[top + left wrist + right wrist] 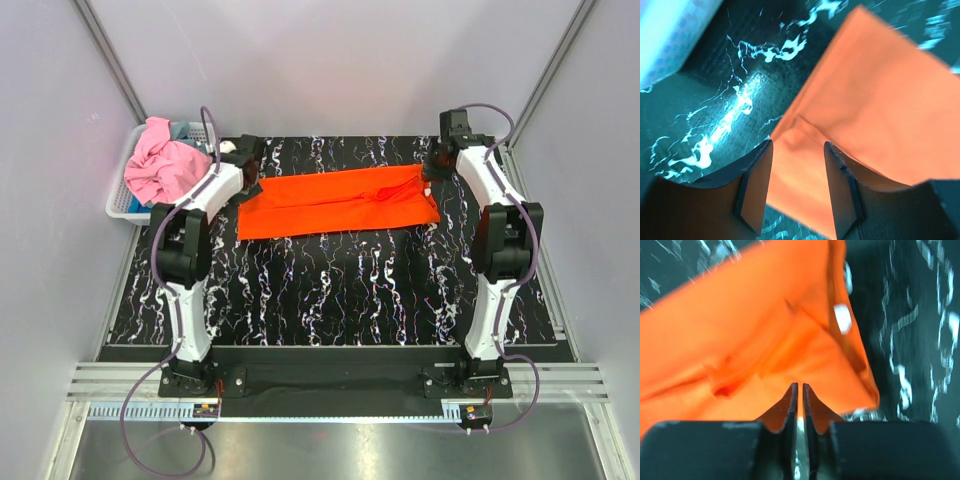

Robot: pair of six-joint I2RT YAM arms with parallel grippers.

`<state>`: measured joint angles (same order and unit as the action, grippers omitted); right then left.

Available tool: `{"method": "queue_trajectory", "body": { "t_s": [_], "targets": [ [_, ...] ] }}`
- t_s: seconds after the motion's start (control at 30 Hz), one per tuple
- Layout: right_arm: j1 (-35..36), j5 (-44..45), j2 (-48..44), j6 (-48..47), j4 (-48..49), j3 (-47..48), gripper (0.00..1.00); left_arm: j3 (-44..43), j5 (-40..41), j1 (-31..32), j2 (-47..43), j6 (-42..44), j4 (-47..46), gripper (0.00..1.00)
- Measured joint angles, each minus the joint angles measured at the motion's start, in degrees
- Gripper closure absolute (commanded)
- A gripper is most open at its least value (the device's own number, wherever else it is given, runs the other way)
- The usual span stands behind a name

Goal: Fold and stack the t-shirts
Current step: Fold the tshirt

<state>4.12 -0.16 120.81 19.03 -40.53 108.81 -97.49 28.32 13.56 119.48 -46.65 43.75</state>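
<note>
From above: three t-shirts counted, one basket, two arms, two hands. One orange t-shirt [335, 203] spread flat as a long band across the far half of the black marbled table [330, 290], well apart from the other two. One white lattice basket [118, 205] on the table's far-left corner, holding one pink t-shirt [160, 168] heaped on top and a bit of one blue-grey t-shirt [183, 130] showing behind it. Left hand [248, 170] at the orange band's left end, right hand [440, 165] at its right end, both too small here to tell the opening. From the left wrist: a bit of the white basket at the top left, and the orange t-shirt [880, 100], filling the right side, with a folded edge and corner lying on the table [715, 100]. Left hand [798, 150] standing wide, fingers [757, 185] clearly apart, the shirt's corner seen between them, gripping nothing. From the right wrist: one orange t-shirt [740, 330], creased, carrying a small white patch [842, 317] near its edge, with the table [915, 340] to the right. Right hand [799, 387] narrow, fingers [782, 410] nearly together with just a thin slit left, tips right over the cloth; cannot tell about any cloth pinched there.
</note>
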Motion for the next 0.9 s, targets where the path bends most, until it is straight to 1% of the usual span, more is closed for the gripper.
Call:
{"method": "queue_trajectory", "body": {
  "t_s": [0.07,0.2,0.3,0.4,0.53,0.67,0.9],
  "targets": [
    [-0.17,-0.07,-1.99,1.68,-0.37,-4.26,0.92,1.07,-1.09,0.37,-3.28,1.53,-1.22,0.50],
    [-0.59,-1.38,-2.95,4.59,-0.17,-10.34,0.95,6.10,-4.37,2.45,-9.33,4.79,-6.69,0.44],
    [-1.49,-2.93,-2.95,6.36,0.26,-13.75,0.95,9.22,-7.48,4.28,-10.51,6.88,-10.27,0.43],
    [-2.58,-4.17,-2.80,7.23,1.57,-15.41,0.96,11.41,-10.16,5.90,-9.38,8.09,-12.37,0.42],
    [-3.56,-5.79,-1.92,7.69,4.20,-16.83,0.96,11.21,-10.47,5.99,-4.44,8.55,-12.46,0.42],
    [-4.55,-5.90,-0.39,7.80,5.40,-19.15,0.97,9.90,-9.20,5.66,0.96,8.28,-10.75,0.41],
    [-6.67,-3.93,0.33,7.50,5.38,-20.41,0.98,8.37,-4.81,5.62,1.75,7.56,-7.87,0.41]
  ]
}}
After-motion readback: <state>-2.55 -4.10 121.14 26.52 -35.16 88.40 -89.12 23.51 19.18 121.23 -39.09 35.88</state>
